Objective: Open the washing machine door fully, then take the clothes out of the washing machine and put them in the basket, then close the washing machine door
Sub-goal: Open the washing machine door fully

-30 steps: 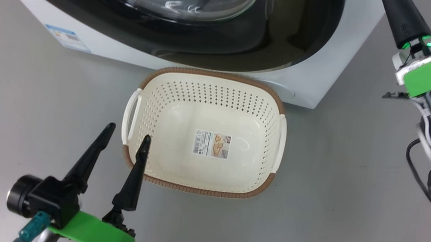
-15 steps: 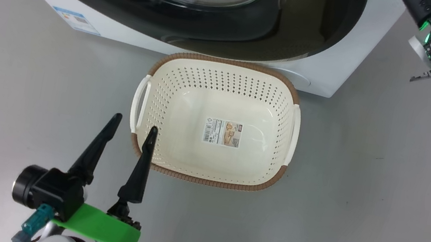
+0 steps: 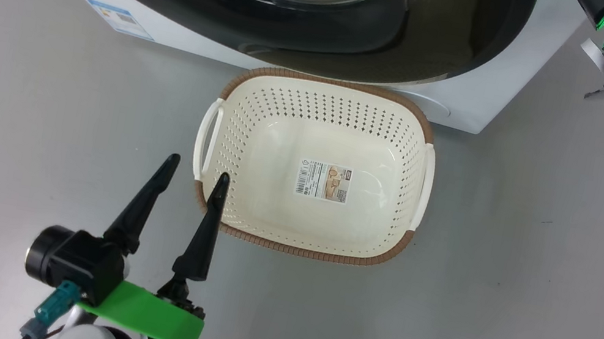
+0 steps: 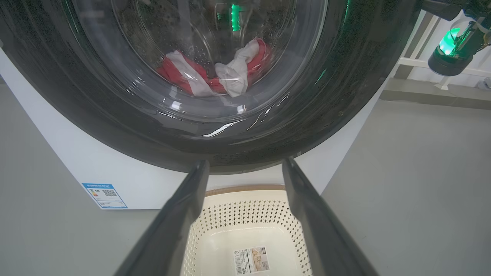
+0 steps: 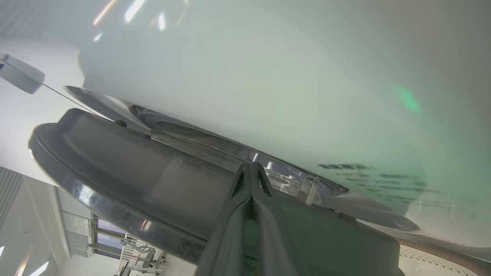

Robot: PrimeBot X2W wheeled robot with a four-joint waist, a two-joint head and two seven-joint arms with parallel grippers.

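Left jaws apart beside the basket point(image 3: 318, 111)

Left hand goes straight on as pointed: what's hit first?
Likely the door, at its black lower rim: the left hand aims there, passing over the basket. Depth is unclear.

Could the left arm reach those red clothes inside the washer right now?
Probably not: the washing machine door stands between the left gripper and the clothes, which are seen through its glass.
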